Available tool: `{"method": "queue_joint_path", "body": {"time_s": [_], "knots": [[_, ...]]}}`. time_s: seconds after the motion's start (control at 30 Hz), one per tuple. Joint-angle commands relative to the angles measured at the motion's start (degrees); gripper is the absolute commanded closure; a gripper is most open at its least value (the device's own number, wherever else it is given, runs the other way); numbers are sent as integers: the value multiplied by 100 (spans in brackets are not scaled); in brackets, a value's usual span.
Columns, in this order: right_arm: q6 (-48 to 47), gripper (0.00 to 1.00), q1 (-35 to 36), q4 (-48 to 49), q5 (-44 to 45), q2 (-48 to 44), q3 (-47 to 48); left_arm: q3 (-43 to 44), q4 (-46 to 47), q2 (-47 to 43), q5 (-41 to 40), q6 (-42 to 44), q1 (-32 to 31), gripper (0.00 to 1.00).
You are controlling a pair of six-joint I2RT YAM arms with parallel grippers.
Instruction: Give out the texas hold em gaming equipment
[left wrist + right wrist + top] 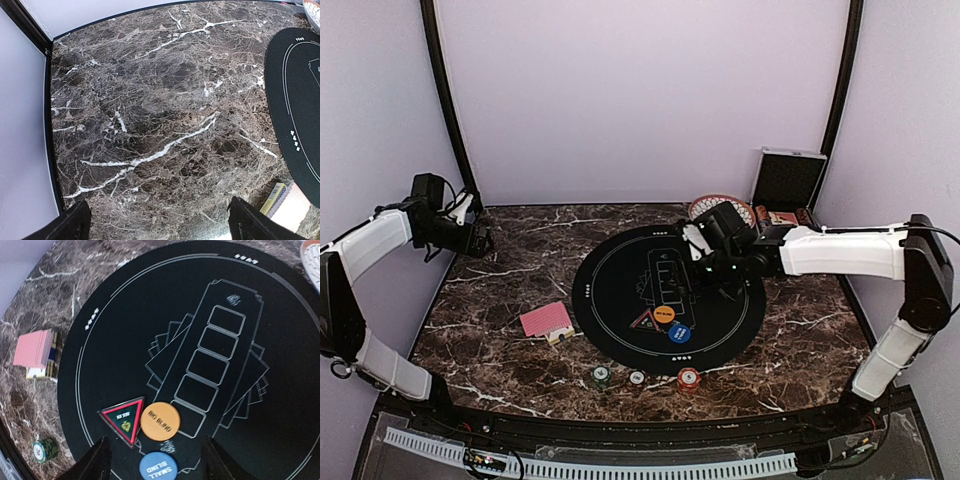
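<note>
Gaping empty over marble (150, 125), left end effector (161, 221), right end effector (155, 446) parted, empty, over mat (125, 315)

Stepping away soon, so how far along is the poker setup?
Looks done: orange disc, blue disc and triangular marker sit on the mat. In hand: nothing; the right end effector hovers empty over the mat. Left: card deck and three chip stacks lie off the mat.
</note>
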Motion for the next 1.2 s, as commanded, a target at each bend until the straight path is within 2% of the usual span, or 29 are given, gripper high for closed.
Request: {"method": "queue_joint_path", "body": {"time_s": [0.0, 0.2, 0.47, 0.83, 1.17], "knots": [[-35, 43, 525, -254, 102, 304, 280, 213, -219, -223, 131, 126, 36, 1], [-190, 51, 1051, -472, 221, 708, 308, 219, -233, -302, 177, 118, 28, 1], [-211, 63, 1198, -386, 95, 1113, 316, 253, -307, -358, 282, 115, 33, 1], [-472, 65, 1197, -460, 299, 1616, 579, 319, -354, -426, 398, 74, 28, 1], [-580, 67, 1199, -416, 145, 2010, 868, 380, -343, -456, 437, 8, 27, 1]]}}
